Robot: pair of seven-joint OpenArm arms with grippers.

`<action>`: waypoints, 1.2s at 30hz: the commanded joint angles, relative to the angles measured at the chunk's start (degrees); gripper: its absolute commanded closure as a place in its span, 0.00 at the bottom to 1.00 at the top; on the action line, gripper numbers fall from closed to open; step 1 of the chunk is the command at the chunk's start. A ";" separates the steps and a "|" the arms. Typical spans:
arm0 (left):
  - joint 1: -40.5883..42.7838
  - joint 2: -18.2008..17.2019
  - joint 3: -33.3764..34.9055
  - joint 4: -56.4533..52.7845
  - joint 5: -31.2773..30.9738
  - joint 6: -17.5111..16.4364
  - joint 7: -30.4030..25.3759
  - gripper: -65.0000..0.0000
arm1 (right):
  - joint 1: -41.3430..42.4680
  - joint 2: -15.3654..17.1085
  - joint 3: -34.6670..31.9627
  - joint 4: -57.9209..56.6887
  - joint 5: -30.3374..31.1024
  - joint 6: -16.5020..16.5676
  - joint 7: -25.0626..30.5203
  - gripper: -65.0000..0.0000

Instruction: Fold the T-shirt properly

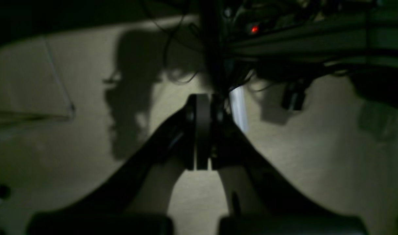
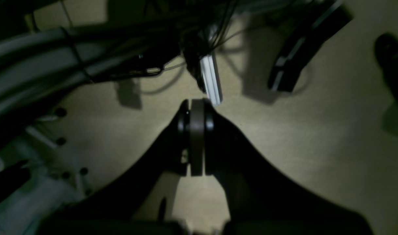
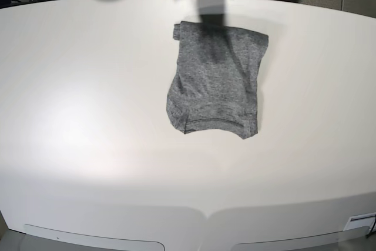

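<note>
**T-shirt folded on tabletop, both hands clenched and empty**

T-shirt (image 3: 215, 80) lies folded in a compact, roughly rectangular packet on the white tabletop (image 3: 82, 116), a little right of centre and toward the far side. Heathered dark grey knit. Curved stitched hem visible along its near edge; near corners slightly uneven, left side bulging outward. A shadow falls across its far end. Neither arm appears in the base view.

Left hand (image 1: 202, 130): fingers pressed together, nothing between them, seen against a beige floor with cables (image 1: 182, 75) and a small red light (image 1: 254, 29) beyond.

Right hand (image 2: 196, 140): fingers likewise clenched on nothing, over the same beige floor, with grey cabling (image 2: 39, 65) at left. Both wrist views are dim and blurred.
</note>
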 commanded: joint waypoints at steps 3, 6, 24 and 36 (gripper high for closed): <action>-3.02 0.02 0.13 -8.35 -0.35 -0.24 -1.27 1.00 | 2.64 2.25 -0.87 -8.72 -2.84 0.28 2.62 1.00; -8.20 2.01 0.17 -18.10 -0.33 -0.24 -1.29 1.00 | 7.10 5.90 -2.82 -19.71 -5.66 0.28 5.20 1.00; -42.77 12.83 0.17 -72.74 15.39 -2.56 -14.64 1.00 | 36.22 17.79 -25.31 -74.20 -20.28 -4.57 34.84 1.00; -48.98 17.09 0.17 -74.95 16.26 2.97 -14.47 1.00 | 44.74 15.98 -29.68 -78.68 -18.43 -6.86 33.33 1.00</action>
